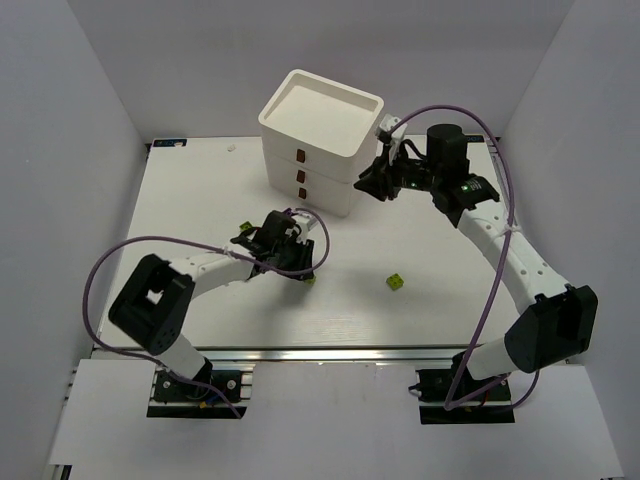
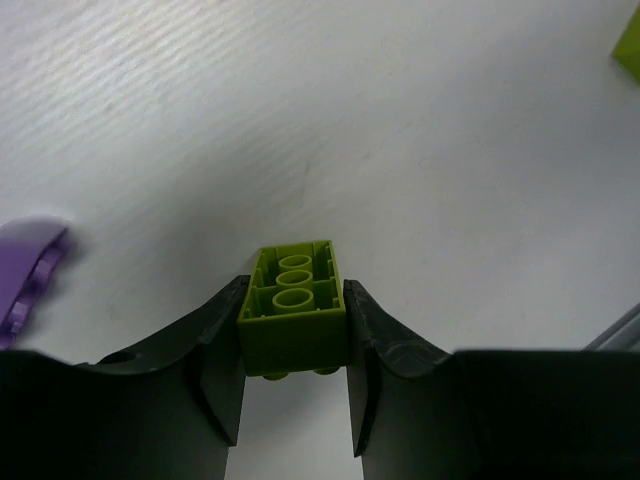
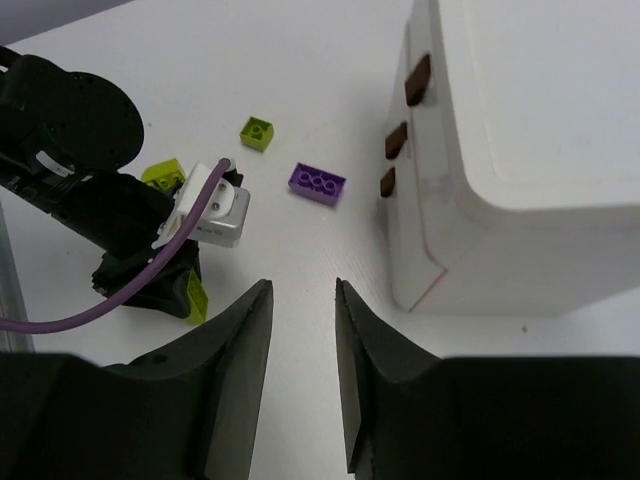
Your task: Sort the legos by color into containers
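My left gripper (image 2: 295,292) is shut on a lime lego (image 2: 292,318), held low over the table with its hollow underside showing; in the top view it (image 1: 305,270) is left of centre. A purple lego (image 2: 28,278) lies at the left; it also shows in the right wrist view (image 3: 317,184) near the chest. A small lime lego (image 1: 396,282) lies at mid-table. The white chest (image 1: 320,125) stands at the back, its three drawers shut, brown pulls (image 3: 396,140) facing forward. My right gripper (image 3: 303,300) is open and empty, raised beside the chest's right corner (image 1: 385,185).
Another lime lego (image 3: 160,175) lies partly behind the left wrist. The left arm's purple cable (image 1: 130,250) loops over the table's left side. White walls enclose the table on the left, back and right.
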`<state>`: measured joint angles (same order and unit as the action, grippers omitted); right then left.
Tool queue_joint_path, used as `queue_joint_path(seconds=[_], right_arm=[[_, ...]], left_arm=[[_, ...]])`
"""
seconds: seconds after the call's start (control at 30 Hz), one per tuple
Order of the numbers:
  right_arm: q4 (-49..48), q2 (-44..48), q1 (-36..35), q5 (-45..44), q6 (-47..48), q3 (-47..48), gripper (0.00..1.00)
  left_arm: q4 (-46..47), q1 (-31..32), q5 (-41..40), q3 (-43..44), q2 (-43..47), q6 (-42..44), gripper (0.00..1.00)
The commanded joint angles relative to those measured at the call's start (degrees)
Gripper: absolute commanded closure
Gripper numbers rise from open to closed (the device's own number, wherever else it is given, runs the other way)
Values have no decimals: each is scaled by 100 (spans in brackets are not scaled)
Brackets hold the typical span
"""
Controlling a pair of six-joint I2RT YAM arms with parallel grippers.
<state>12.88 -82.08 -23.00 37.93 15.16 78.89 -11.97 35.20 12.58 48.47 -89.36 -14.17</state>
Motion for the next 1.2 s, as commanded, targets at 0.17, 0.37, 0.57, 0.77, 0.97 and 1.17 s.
queue_joint_path(seconds=[0.17, 0.37, 0.57, 0.77, 0.97, 1.17], right_arm=[[-225, 158, 489, -32, -452, -208, 49], [-84, 96, 849, 91, -505, -269, 35], [-242, 52, 1043, 153, -663, -357, 32], [-366, -36, 1175, 127, -786, -471, 32], [-445, -62, 1298, 83, -725, -603, 32], [-594, -80, 1395, 65, -751, -788, 32]], left_arm=[[213, 83, -62, 593, -583, 336, 61], [-7, 83, -63, 769, 32, 301, 22], [71, -48, -589, 980, 840, 161, 4], [396, -390, -1670, 1209, 359, -164, 16], [1414, -988, -1566, 1191, -248, -753, 66], [2084, -1392, -934, 1490, -863, -798, 44]])
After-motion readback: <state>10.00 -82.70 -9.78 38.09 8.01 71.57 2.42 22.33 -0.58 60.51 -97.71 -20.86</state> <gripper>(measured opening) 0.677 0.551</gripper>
